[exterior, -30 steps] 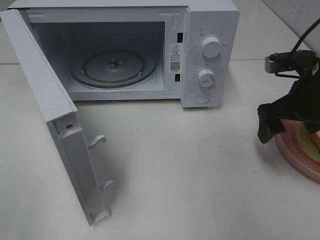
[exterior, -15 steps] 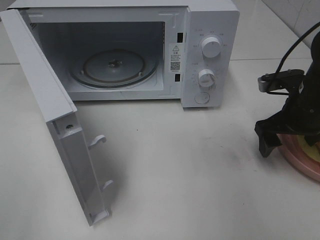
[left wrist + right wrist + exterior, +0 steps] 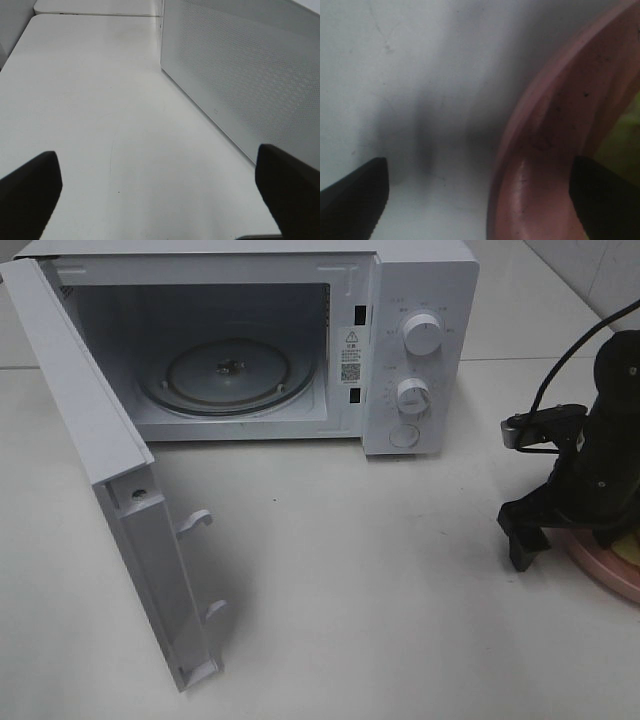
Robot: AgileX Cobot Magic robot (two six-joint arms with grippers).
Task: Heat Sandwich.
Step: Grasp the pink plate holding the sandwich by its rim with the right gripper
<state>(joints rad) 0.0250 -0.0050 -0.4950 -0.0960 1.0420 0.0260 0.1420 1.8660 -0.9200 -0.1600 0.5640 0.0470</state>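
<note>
1. Sandwich point(image 3: 630, 145): set on the plate at the right edge of the table, well apart from the microwave. Only a pale yellow-green sliver is shown; the rest is hidden by the right arm.
2. Plate point(image 3: 600, 572): pink, round, laid flat on the table point(image 3: 380, 590). Its rim is straddled by the right gripper.
3. Right gripper point(image 3: 480, 200): jaws held wide apart, nothing clamped. One finger is placed over bare table outside the rim, the other over the plate's inside. Contact with the rim cannot be told.
4. Risk, tilt: the plate would be pinched at one edge only, so it may be tipped on lifting and the sandwich slid off.
5. Risk, crush: the inner finger is set near the sandwich, so the bread may be pressed or shoved if the jaws are closed too deep.
6. Risk, push: the outer finger is held low, so the plate may be nudged along the table rather than gripped.
7. Left gripper point(image 3: 159, 195): jaws apart, empty, held low beside the outer face of the door point(image 3: 110, 490).
8. Microwave point(image 3: 420, 300): door swung wide to the left, turntable point(image 3: 228, 375) bare.
9. Obstacles: none are seen on the table between plate and cavity. The knob panel point(image 3: 415, 370) is the nearest part and must be rounded; it may be clipped by the plate.
</note>
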